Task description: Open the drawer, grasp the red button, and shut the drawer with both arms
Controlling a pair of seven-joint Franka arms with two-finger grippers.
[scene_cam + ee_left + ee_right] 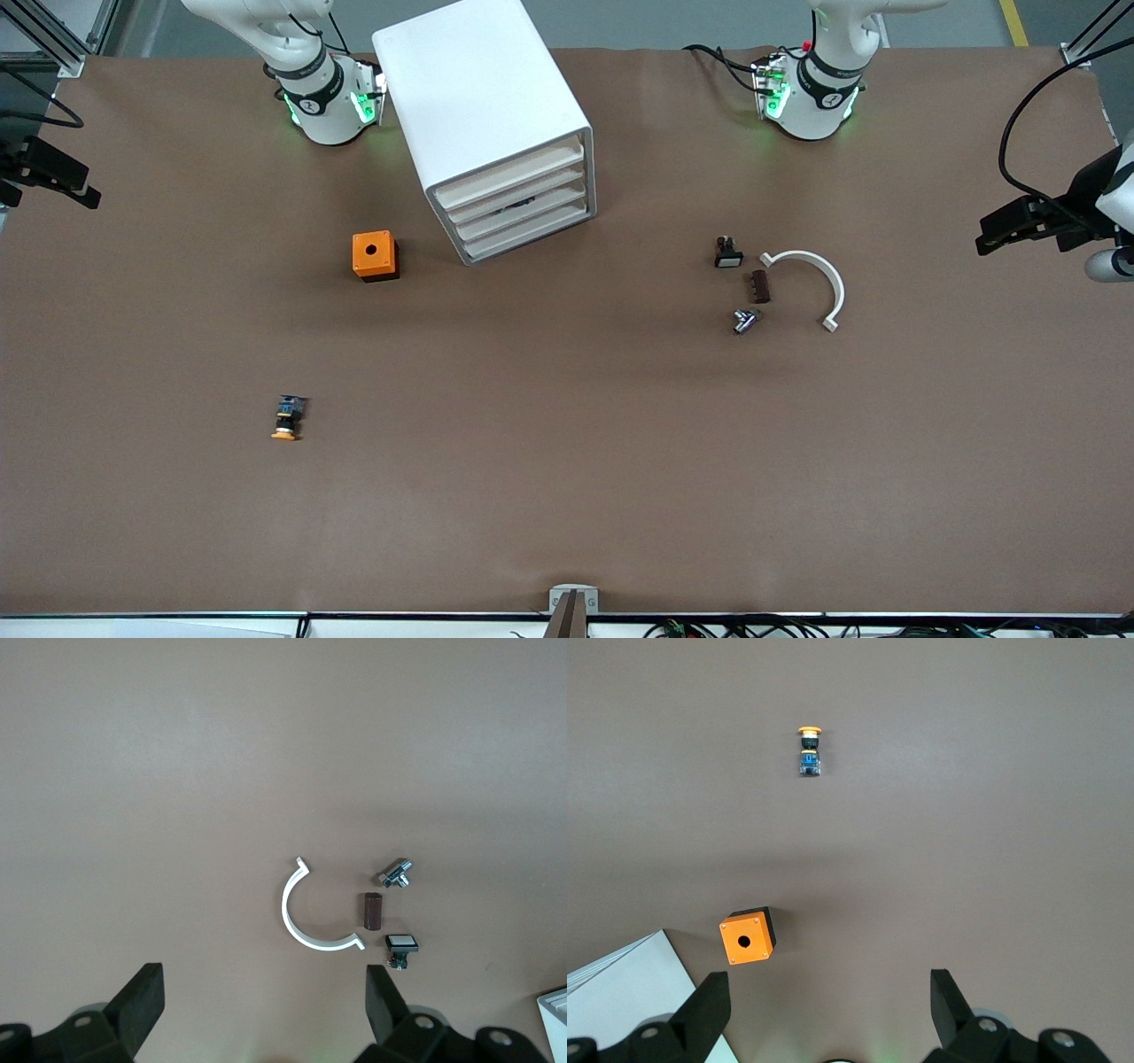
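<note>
White drawer cabinet (493, 124) with second drawer (523, 189) closed, left gripper (261, 1010) fingers apart over bare table, right gripper (830, 1014) fingers apart well to the side of orange box (748, 936), both arms waiting.

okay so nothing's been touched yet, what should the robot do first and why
Probably bring one tool, likely the right tool, to the front of the drawer: the cabinet has all drawers shut, and both open tools, including the left tool, hang high over the table.
</note>
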